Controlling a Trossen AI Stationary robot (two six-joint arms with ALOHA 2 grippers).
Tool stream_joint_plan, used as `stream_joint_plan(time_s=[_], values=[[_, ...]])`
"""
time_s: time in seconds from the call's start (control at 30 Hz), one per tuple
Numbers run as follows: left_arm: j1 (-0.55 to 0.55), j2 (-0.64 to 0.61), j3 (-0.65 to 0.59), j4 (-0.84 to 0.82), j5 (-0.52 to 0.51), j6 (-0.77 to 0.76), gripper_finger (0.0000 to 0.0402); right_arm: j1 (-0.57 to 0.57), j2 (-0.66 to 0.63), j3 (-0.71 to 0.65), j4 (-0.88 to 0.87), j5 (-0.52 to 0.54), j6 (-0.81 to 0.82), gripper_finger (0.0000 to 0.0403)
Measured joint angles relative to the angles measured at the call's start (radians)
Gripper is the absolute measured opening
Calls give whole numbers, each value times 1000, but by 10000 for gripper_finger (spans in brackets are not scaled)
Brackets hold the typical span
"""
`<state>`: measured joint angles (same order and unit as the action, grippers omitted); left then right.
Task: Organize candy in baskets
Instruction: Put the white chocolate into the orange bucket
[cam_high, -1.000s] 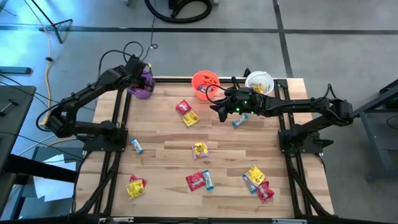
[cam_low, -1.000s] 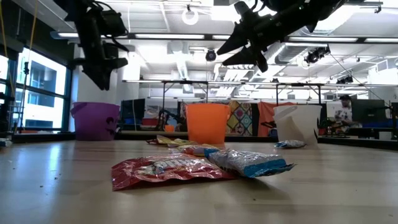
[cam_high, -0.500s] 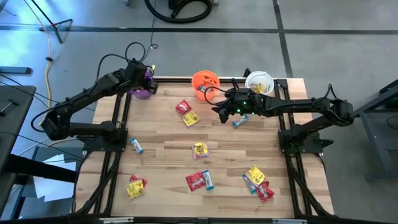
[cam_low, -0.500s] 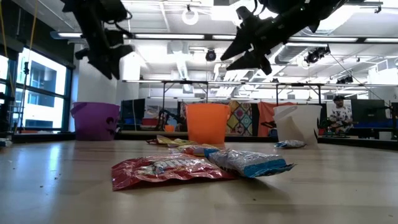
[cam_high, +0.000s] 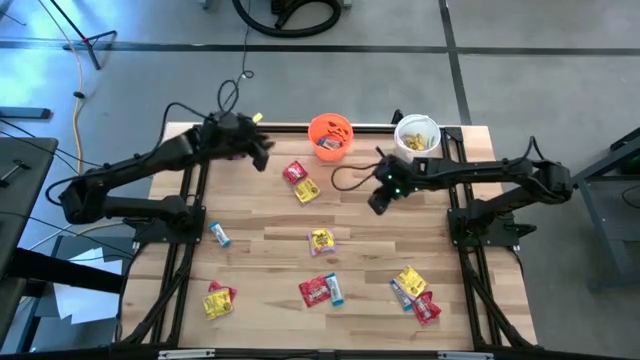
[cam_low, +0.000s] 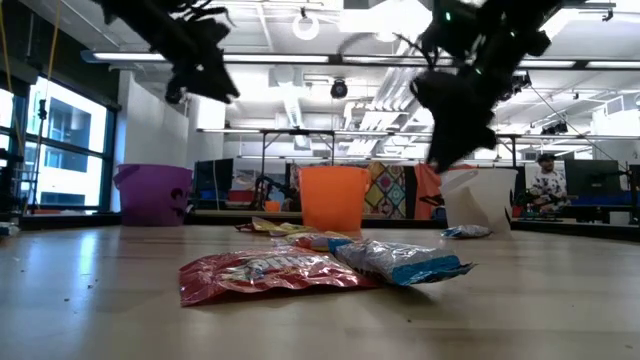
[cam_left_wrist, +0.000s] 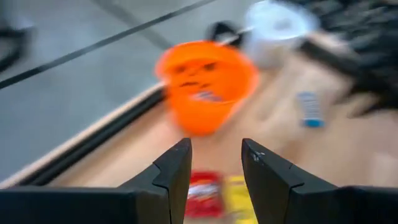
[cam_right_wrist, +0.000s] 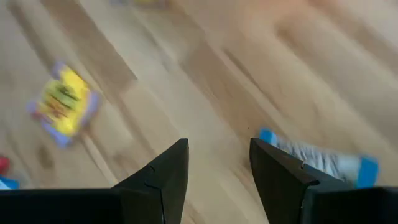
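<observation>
L gripper (cam_high: 262, 155) hangs over the back-left part of the wooden table (cam_high: 260, 250), fingers apart w/ nothing between them; its wrist view shows the gap clear. Straight ahead of it stands the orange bucket (cam_left_wrist: 205, 84), dark face mark toward the gripper, w/ a candy or two inside. Just below and ahead of the fingertips lie a red packet (cam_left_wrist: 204, 194) and a yellow packet (cam_left_wrist: 236, 198), side by side. The purple bucket (cam_low: 153, 193) is hidden under the L arm in the high view; the low view shows it at the far left edge, behind the L gripper.

R gripper (cam_high: 379, 203) is tipped down toward the table in front of the white bucket (cam_high: 417, 135), fingers spread, empty. A slim blue-and-white bar (cam_right_wrist: 317, 163) lies on the wood just beside one fingertip, not between the fingers; can't tell if it touches. A yellow packet w/ a bluish edge (cam_right_wrist: 64, 106) lies farther out ahead of this gripper. The white bucket, behind the R gripper, has yellow candy in it.

Rest of the candy is loose on the table nearer the front edge: red packet w/ blue bar (cam_high: 322, 290) in the middle, yellow and red packets (cam_high: 415, 292) front-right, a mixed pair (cam_high: 219, 299) front-left, and a lone blue bar (cam_high: 220, 235) left.
</observation>
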<state>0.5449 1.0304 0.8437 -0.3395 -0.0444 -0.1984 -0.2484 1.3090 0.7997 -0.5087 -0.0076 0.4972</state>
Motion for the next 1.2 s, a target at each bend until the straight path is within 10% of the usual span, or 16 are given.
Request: stream_joint_plan(time_s=[0.23,0.73,1.2], values=[[-73,7,-135,290,158,-110,129,-100,4,-46,-149,-38,244,177],[-101,8,-176,316,158,-165,129,-220,224,-50,-47,-34,810,248],[-101,7,-176,306,175,-140,129,-198,237,-36,-36,93,730,68]])
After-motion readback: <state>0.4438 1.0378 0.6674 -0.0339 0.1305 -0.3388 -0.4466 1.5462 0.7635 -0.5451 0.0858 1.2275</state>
